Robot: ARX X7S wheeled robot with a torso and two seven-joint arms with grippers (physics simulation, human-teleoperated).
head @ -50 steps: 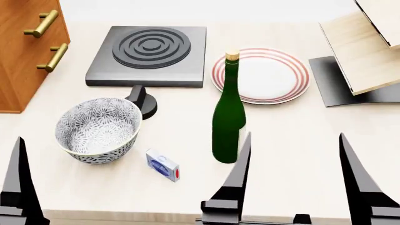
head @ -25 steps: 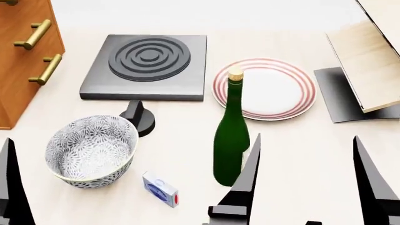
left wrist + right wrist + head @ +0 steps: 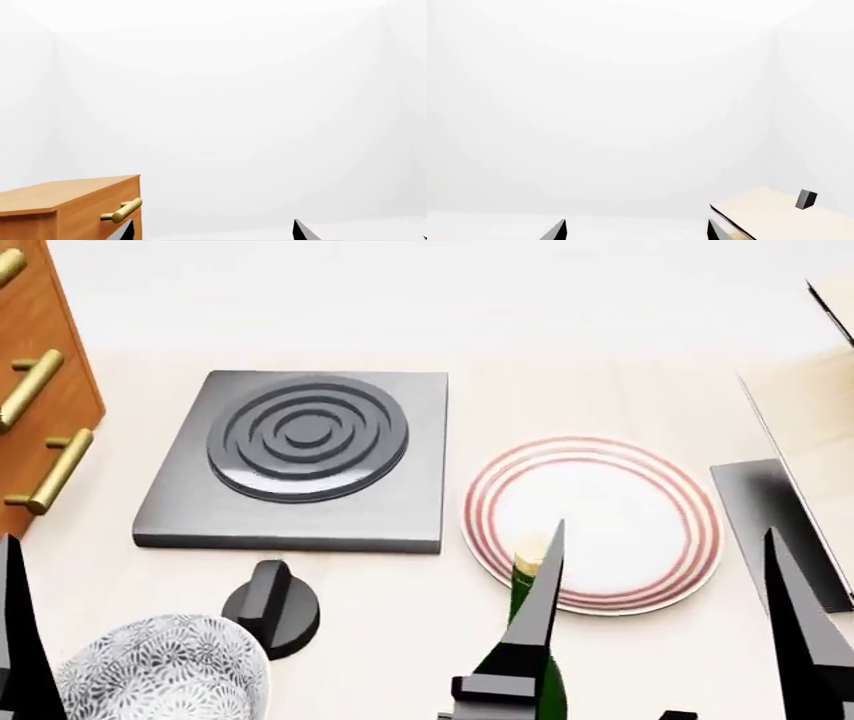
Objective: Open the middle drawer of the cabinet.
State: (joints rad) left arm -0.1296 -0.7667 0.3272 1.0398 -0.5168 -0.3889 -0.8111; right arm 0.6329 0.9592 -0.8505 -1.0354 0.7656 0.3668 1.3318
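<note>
Tabletop (image 3: 400, 620) items have slid nearer; cabinet (image 3: 40, 330) (far left) partly cropped.

Cabinet (image 3: 40, 390) far left, upright; drawers all shut

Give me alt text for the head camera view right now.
A pale tabletop seen from above holds a dark stove plate beside a red-ringed plate, with the orange-brown cabinet and its brass handles at the left edge. The right tool is open over a green bottle.
</note>
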